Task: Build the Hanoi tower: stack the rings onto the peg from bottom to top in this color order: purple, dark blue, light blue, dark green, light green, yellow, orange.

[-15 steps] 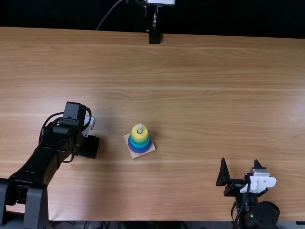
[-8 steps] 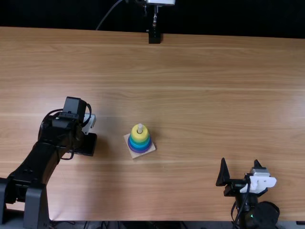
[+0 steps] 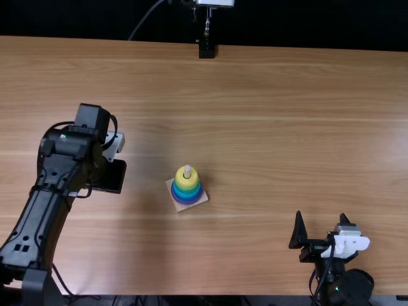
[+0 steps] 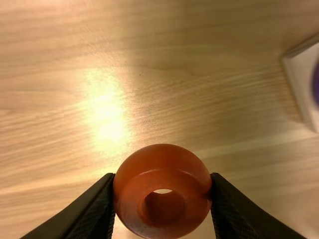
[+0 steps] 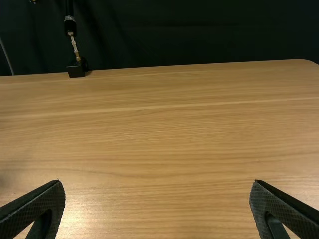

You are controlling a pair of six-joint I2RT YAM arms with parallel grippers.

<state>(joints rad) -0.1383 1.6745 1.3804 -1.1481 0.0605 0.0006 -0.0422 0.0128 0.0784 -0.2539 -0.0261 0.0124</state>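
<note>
"The left pincer [image 4: 163, 191] grips the glossy, rounded orange ring [image 4: 162, 219], well apart from the slim pale peg [image 3: 187, 170]; the right pincer [image 5: 157, 191] gapes empty."

"Lowered off-centre, that ring could catch the tip and slip."

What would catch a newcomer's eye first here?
Probably the glossy orange ring, pinched between the two black fingers of the left gripper above the table. Next, the small rainbow stack of rings on its pale square base, left of the middle of the table in the top view, with yellow uppermost. The right gripper, open and holding nothing, sits near the table's front edge.
</note>
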